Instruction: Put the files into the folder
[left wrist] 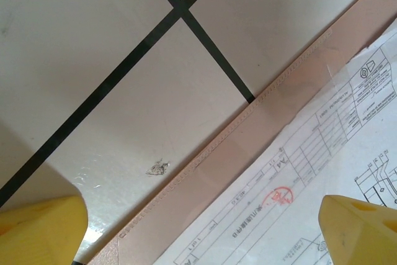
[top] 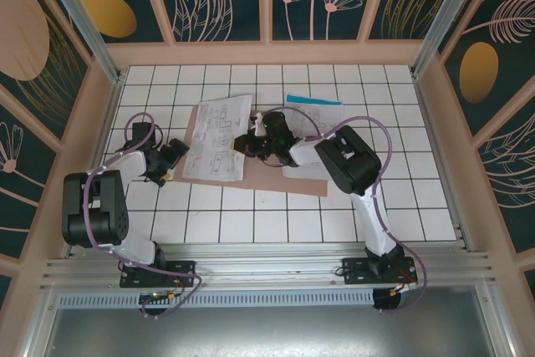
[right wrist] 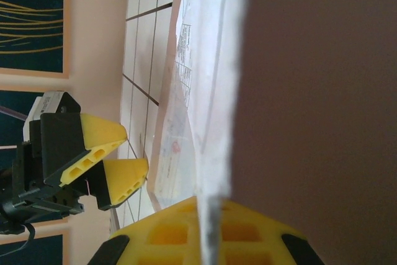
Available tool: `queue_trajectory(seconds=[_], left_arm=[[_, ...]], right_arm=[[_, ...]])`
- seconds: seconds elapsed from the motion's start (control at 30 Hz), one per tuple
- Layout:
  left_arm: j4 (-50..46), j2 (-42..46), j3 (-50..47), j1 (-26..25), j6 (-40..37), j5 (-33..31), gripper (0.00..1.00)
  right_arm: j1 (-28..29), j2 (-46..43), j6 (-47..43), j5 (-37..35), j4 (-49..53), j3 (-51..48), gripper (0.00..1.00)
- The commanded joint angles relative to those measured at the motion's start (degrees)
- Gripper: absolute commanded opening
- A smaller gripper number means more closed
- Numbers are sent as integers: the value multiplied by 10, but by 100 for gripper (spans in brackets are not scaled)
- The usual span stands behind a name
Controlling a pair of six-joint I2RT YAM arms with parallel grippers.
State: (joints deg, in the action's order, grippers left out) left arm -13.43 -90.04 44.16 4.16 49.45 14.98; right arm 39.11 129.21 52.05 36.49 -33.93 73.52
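Files (top: 216,135): one printed sheet lies on the left half of the folder (top: 292,180). A second white sheet, with a teal sheet (top: 313,100) showing at its far edge, lies over the folder's far right corner.
Folder: opened flat on the worktop (top: 251,223). It is plain pinkish-brown card with a ridged line along its left edge.
Right hand (right wrist: 205,228): closed, fingers meeting on the printed sheet's edge near the folder's middle. Brown card lies right beside the pinch, and you cannot tell whether it is caught too.
Left hand (left wrist: 205,234): open, fingers wide apart, at the folder's left edge over the card border and the sheet's corner.
Step in hand: probably seating the printed sheet square inside the card.
Method: keep the pinch low and slide the sheet, do not push it. Stop while a strip of card shows along the left edge. Use your left hand to pin the card if it creeps.
Risk: thin paper is likely to buckle if driven from one edge.
Appearance: white paper, black line drawings, a title block, one small red mark.
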Motion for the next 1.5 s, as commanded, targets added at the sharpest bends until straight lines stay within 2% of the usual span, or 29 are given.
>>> queue_trajectory(seconds=[0.0,0.23,1.07,1.47], left_arm=[[31,-44,-34,-18,25,113,97],[36,-47,-44,-22,23,123,96],[71,-56,-43,-60,55,136,94],[71,-46,-43,-66,61,139,94]], right_arm=[[5,13,34,-5,-48,8,0],[11,28,72,-11,-79,5,0],[29,39,104,-4,-64,-1,0],[32,16,92,-31,2,-12,0]])
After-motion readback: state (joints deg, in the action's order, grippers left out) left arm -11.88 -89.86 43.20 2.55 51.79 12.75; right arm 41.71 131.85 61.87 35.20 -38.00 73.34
